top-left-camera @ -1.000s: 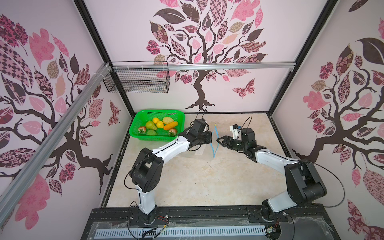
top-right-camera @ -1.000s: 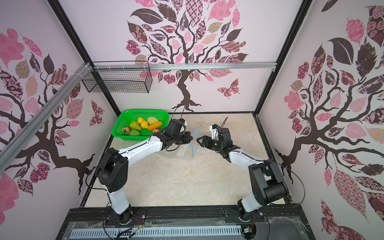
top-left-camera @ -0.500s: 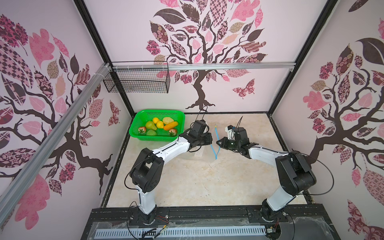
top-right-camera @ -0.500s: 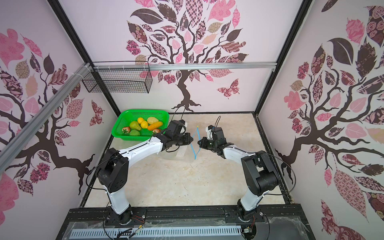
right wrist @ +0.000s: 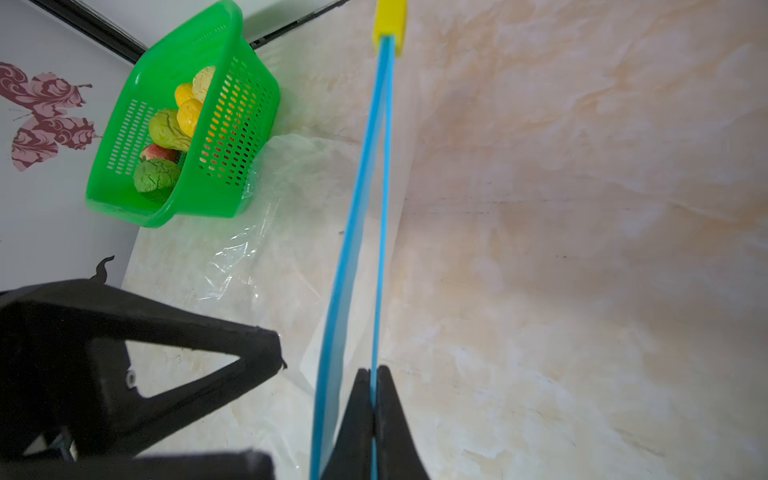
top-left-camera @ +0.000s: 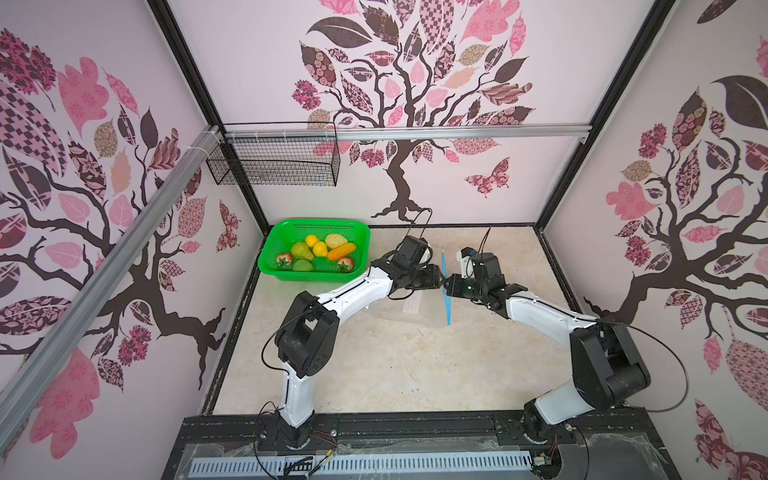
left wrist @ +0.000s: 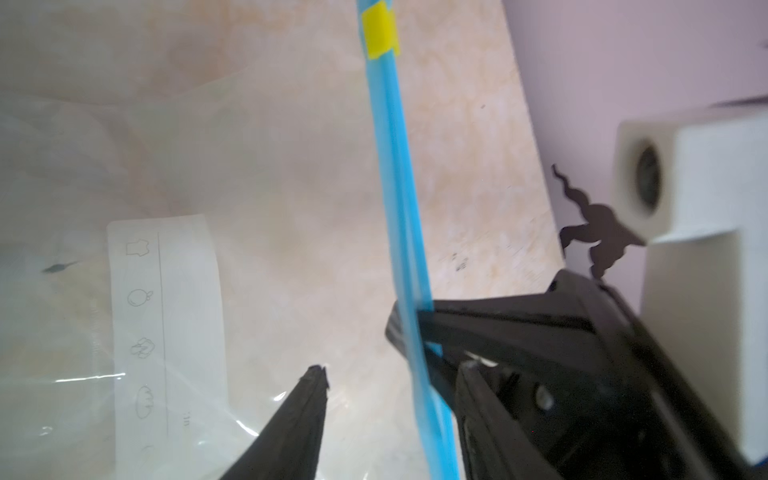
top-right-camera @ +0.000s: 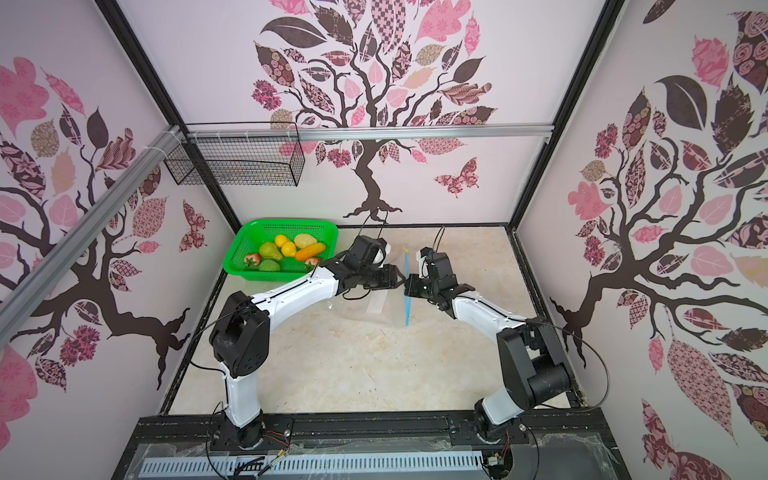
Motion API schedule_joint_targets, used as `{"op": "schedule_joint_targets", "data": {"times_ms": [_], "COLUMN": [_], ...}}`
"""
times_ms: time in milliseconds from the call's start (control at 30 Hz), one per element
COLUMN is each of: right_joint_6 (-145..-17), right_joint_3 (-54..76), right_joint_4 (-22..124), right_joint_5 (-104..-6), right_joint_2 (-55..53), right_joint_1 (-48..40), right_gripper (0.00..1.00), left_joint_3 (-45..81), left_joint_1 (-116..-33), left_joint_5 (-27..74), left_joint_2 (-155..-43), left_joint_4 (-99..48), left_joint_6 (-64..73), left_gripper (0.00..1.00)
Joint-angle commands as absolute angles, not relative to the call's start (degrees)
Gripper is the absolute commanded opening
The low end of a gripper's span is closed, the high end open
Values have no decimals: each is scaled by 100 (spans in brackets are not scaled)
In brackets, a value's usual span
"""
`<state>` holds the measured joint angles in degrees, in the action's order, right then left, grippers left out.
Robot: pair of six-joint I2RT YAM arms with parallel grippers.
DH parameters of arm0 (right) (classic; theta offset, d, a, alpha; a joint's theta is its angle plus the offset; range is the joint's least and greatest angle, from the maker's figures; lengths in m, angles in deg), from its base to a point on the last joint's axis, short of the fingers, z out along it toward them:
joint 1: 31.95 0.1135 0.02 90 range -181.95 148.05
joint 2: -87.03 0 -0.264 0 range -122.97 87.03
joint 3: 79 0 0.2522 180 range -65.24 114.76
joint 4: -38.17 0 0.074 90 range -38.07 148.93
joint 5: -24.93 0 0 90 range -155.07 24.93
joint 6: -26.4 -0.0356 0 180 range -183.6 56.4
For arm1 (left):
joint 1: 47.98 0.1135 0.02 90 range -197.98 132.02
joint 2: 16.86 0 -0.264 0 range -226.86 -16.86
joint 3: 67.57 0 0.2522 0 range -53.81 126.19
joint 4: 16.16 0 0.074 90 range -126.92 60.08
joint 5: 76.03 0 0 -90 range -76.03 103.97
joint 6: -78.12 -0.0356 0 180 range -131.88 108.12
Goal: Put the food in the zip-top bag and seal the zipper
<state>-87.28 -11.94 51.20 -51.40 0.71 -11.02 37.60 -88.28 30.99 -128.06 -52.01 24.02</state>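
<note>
The zip-top bag (top-left-camera: 413, 307) lies flat and clear on the table, white label up. Its zipper (top-left-camera: 446, 307), a light blue strip, stands raised in both top views, with a yellow slider tab (right wrist: 390, 25) at the far end. My right gripper (right wrist: 374, 374) is shut on one lip of the zipper (right wrist: 384, 208); the other lip bows away, so the mouth gapes a little. My left gripper (left wrist: 392, 370) is open, and the zipper (left wrist: 399, 187) runs between its jaws near one finger. The food (top-left-camera: 316, 253) sits in the green basket (top-left-camera: 320, 222).
The green basket stands at the back left, touching the bag's far edge (right wrist: 270, 232). A black wire basket (top-left-camera: 274, 162) hangs on the back wall above it. Both arms meet mid-table, fingertips nearly touching. Walls close the table on three sides.
My right gripper moved left to the zipper and shut on it. My left gripper, shut on the strip before, has opened and let go.
</note>
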Motion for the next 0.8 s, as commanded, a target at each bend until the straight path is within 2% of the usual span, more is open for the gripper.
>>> {"op": "schedule_joint_targets", "data": {"times_ms": [0,300,433,633,700,767], "right_joint_6": [-8114,-7035,-6915,-6929,-7007,-7275], "right_joint_3": [-682,927,1276,1506,1398,1121], "right_joint_4": [5870,7572,7893,8211,8114,7733], "right_joint_5": [-6110,-7857,-8073,-7851,-7463,-6489], "right_joint_2": [707,1645,1782,1207,915,643], "right_joint_1": [-1131,-1529,-1525,-1315,-1147,-1112], "right_gripper": [0,0,0,0,0,0], "left_joint_3": [4121,3872,3265,2343,2168,2006], "left_joint_1": [-8872,-8841,-8613,-8239,-8192,-8152], "left_joint_5": [3287,3309,3568,4076,4112,4083], "left_joint_2": [-12441,-11770,-11509,-11331,-11260,-11168], "left_joint_4": [-5198,-4810,-4282,-3521,-3497,-3502], "left_joint_6": [2412,2516,2904,3531,3530,3495], "left_gripper": [55,55,56,57,61,67]}}
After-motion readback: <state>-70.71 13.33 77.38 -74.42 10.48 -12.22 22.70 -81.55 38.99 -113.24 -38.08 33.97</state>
